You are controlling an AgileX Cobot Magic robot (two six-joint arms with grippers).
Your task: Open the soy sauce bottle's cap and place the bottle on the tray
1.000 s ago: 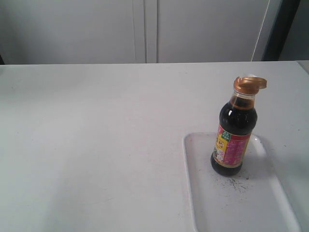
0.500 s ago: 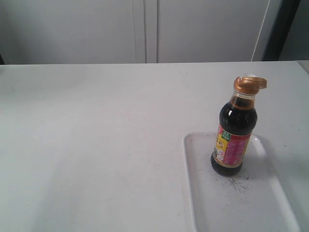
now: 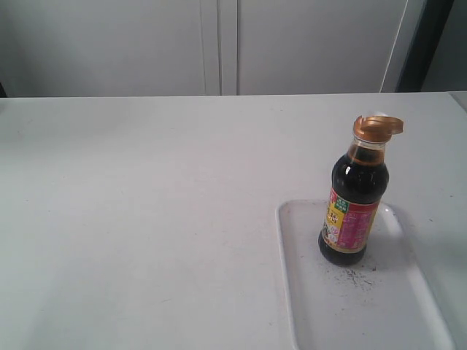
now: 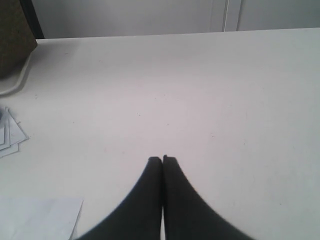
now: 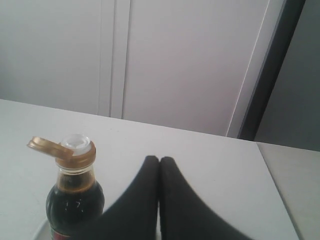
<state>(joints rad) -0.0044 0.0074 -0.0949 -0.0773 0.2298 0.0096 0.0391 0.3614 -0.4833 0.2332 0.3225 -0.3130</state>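
Both pincers are seen pressed fully together with nothing between their tips: the left pincer is held over bare surface, and the right pincer is held well back from the soy sauce bottle. Neither arm is visible in the exterior view. The soy sauce bottle is stood upright on the tray, toward its far end, with a scatter of dark specks lying on the tray near its base. The cap is found flipped open: in the right wrist view the hinged lid is swung out to one side and the whitish inner spout is exposed. Judged from this, both parts of the task appear to be done, and the step in hand is taken to be the final retreat or rest of the arms. Little further is called for; if any move is made, the right pincer should be kept clear of the open lid, so that the bottle is not tipped.
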